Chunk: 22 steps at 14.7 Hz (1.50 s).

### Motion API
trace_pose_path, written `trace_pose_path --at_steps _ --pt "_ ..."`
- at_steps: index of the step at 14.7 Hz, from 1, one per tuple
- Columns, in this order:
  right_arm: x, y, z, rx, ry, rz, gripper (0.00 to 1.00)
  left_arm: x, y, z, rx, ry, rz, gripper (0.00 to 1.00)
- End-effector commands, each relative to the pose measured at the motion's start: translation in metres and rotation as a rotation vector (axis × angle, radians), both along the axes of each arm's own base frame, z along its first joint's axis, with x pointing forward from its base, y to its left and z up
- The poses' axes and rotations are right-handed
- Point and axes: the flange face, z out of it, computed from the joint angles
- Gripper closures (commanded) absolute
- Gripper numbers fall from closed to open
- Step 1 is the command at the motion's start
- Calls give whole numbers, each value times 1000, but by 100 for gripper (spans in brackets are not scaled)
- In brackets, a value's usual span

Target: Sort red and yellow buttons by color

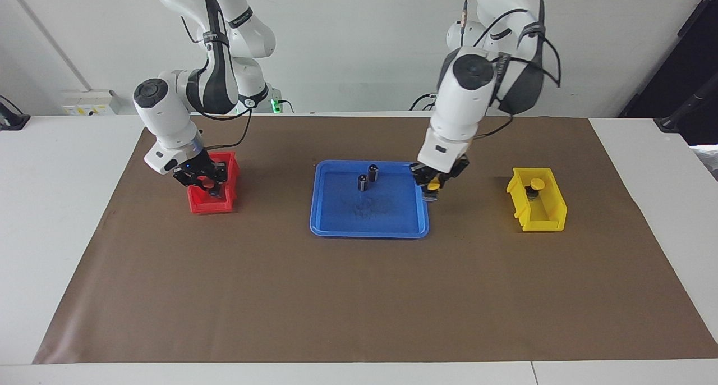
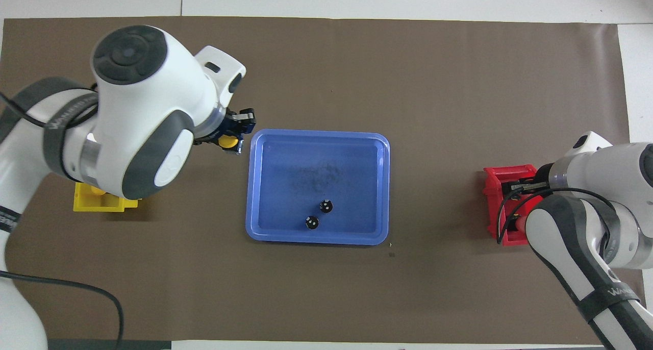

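My left gripper (image 1: pixel 432 184) is shut on a yellow button (image 1: pixel 432 187) and holds it in the air over the edge of the blue tray (image 1: pixel 336 228) toward the left arm's end. In the overhead view the gripper (image 2: pixel 233 134) and this button (image 2: pixel 227 141) show just off the tray (image 2: pixel 357 151). A second yellow button (image 1: pixel 537 183) stands in the yellow bin (image 1: pixel 547 214). My right gripper (image 1: pixel 203 180) is down in the red bin (image 1: pixel 210 206), and a red cap (image 1: pixel 208 186) shows at its tips. Another red button shows in the bin beside the gripper.
Two dark upright cylinders (image 1: pixel 363 182) (image 1: pixel 373 172) stand in the tray's part nearer the robots; they also show from above (image 2: pixel 325 205) (image 2: pixel 311 222). The left arm covers most of the yellow bin (image 2: pixel 97 203) in the overhead view. The red bin (image 2: pixel 494 186) is partly covered too.
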Motion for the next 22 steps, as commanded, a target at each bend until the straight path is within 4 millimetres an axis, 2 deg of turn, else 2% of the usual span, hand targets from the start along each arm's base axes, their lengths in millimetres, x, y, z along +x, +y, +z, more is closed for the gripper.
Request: trace_pose_path --at_steps 1,2,3,4,6,7,10,12,14,16,17,19,22 --pt "-7 -2 -4 9 -18 8 86 29 101 -13 -9 2 -42 99" --pt "-7 -2 -5 9 -15 8 84 35 137 -18 -10 -1 -48 99" --pt "-7 -4 -6 10 -13 5 75 39 163 -21 -12 -11 -67 99" --pt "-8 -3 -7 10 -12 6 72 40 190 -27 -12 -22 -90 99" --pt "-7 -3 -6 9 -13 7 56 39 212 -42 -7 -35 -105 99" --pt "-7 -2 -6 9 -12 9 42 38 227 -46 -6 -36 -103 99" --pt "-3 -1 -3 4 -13 15 35 35 238 -51 -7 -26 -130 99" --pt "5 -1 5 5 -4 18 29 28 238 -57 -6 -27 -146 99" --pt "22 -1 24 4 18 27 23 15 243 -70 -5 -29 -136 99" --pt "34 -3 48 -1 32 34 13 5 245 -75 -5 -20 -131 99" --pt "37 -3 57 -8 31 39 1 1 251 -80 -6 -10 -119 99" --pt "41 -3 82 -9 33 36 0 -8 260 -86 -6 -9 -94 98" --pt "53 1 140 -7 58 -9 0 -5 255 -98 -6 -8 -21 99"
